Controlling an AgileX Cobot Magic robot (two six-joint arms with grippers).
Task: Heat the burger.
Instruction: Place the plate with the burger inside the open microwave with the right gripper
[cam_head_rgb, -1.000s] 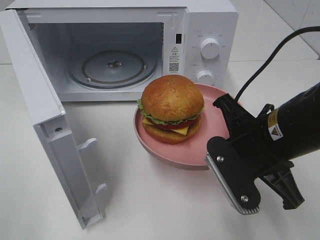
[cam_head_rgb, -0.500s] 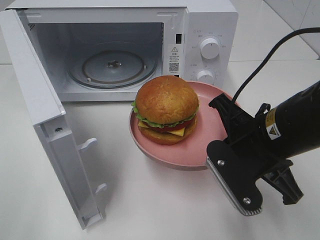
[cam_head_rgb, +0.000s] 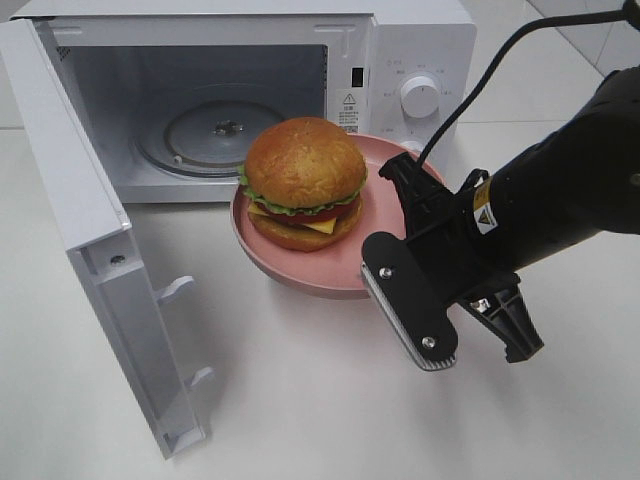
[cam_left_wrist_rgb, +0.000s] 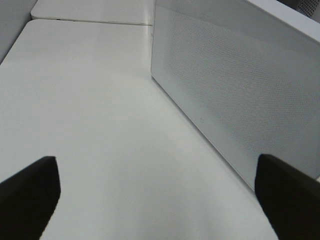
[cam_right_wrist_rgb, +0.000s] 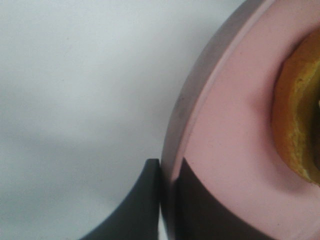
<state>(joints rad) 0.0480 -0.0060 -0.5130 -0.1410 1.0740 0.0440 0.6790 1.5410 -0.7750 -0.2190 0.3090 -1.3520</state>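
The burger (cam_head_rgb: 303, 180), with a golden bun, lettuce, tomato and cheese, sits on a pink plate (cam_head_rgb: 345, 268) just in front of the open microwave (cam_head_rgb: 420, 50). My right gripper (cam_head_rgb: 378, 272) is shut on the plate's near-right rim. In the right wrist view, the right gripper (cam_right_wrist_rgb: 165, 172) pinches the plate's rim (cam_right_wrist_rgb: 225, 125), with the burger's bun (cam_right_wrist_rgb: 295, 125) at the edge of the picture. My left gripper (cam_left_wrist_rgb: 155, 200) stands open with nothing between its fingers (cam_left_wrist_rgb: 30, 195), facing the outer face of the microwave's open door. It is out of the exterior high view.
The microwave door (cam_head_rgb: 90, 230) hangs wide open at the left, reaching toward the table's front. A glass turntable (cam_head_rgb: 225, 135) lies inside the cavity. Two knobs (cam_head_rgb: 420, 95) are on the panel to the right of the cavity. The right arm's black cable (cam_head_rgb: 480, 70) arcs overhead.
My right gripper has carried the plate with the burger left and back, toward the microwave's opening. The left gripper shows no change.
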